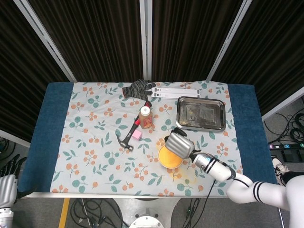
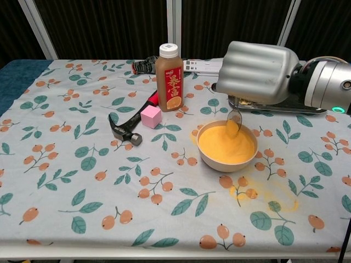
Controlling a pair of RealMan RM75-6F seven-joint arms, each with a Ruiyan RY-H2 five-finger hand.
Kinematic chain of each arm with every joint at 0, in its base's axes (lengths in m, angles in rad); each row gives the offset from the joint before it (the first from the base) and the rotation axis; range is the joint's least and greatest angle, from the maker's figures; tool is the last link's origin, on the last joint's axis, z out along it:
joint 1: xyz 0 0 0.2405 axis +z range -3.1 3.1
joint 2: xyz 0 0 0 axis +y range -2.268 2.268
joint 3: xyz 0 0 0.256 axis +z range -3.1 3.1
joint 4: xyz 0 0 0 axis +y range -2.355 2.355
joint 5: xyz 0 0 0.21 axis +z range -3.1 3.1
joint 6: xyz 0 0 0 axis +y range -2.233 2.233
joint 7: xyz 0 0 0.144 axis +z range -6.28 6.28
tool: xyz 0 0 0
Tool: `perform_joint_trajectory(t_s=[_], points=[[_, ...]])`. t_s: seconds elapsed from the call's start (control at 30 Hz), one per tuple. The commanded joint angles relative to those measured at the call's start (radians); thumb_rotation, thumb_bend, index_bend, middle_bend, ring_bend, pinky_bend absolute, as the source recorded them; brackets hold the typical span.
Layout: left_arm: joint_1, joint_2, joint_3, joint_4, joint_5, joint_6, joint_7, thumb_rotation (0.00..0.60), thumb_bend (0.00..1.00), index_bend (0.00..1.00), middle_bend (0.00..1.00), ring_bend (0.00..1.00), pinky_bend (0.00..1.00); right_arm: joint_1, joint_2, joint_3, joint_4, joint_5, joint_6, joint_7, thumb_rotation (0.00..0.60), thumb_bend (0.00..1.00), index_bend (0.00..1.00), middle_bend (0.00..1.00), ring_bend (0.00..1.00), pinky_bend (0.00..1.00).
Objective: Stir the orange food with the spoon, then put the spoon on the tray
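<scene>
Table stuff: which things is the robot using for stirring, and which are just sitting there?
Using:
right hand holding the spoon
bowl of orange food

Just lying about:
tray
juice bottle
pink cube
hammer
dark glove
white strips
left hand, off the table

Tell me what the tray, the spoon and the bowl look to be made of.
Tray: likely stainless steel, going by its shiny, reflective grey surface with a rolled rim. Spoon: probably polished metal, a silvery, glinting bowl, held by the right hand. Bowl: smooth, matte cream wall, ceramic or plastic; the look leaves it open.
</scene>
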Motion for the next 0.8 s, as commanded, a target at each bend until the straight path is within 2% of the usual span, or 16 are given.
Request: perform_joint_trajectory(t_s=[0.03,0.23,0.4,0.57,0.8], points=[[0.002,-0.002,0.000,0.001,0.000,0.003,-0.001,0.600,0.06,0.19,0.14,0.11,0.15,0.021,0.016,0.013,-0.042,-0.020,-0.011,0.003,0.600,0.40,0.78,0.84,0.73,0.85],[0.007,-0.003,0.005,0.007,-0.005,-0.001,-0.008,0.600,0.06,0.19,0.14,0.11,0.15,0.042,-0.007,0.007,-0.055,-0.031,-0.062,-0.021,0.600,0.40,0.78,0.84,0.73,0.84],[0.011,-0.007,0.007,0.011,-0.005,0.000,-0.014,0.600,0.06,0.19,0.14,0.11,0.15,0.063,-0.025,-0.006,-0.012,-0.048,-0.115,-0.071,0.600,0.41,0.78,0.84,0.72,0.83],[0.011,-0.010,0.006,0.016,-0.004,-0.001,-0.017,0.600,0.06,0.19,0.14,0.11,0.15,0.055,-0.009,-0.007,0.018,-0.050,-0.120,-0.136,0.600,0.41,0.78,0.84,0.72,0.82],[0.009,-0.013,0.002,0.020,-0.001,0.002,-0.022,0.600,0.06,0.19,0.14,0.11,0.15,0.056,0.034,0.033,-0.069,-0.035,-0.101,-0.141,0.600,0.41,0.78,0.83,0.71,0.80]])
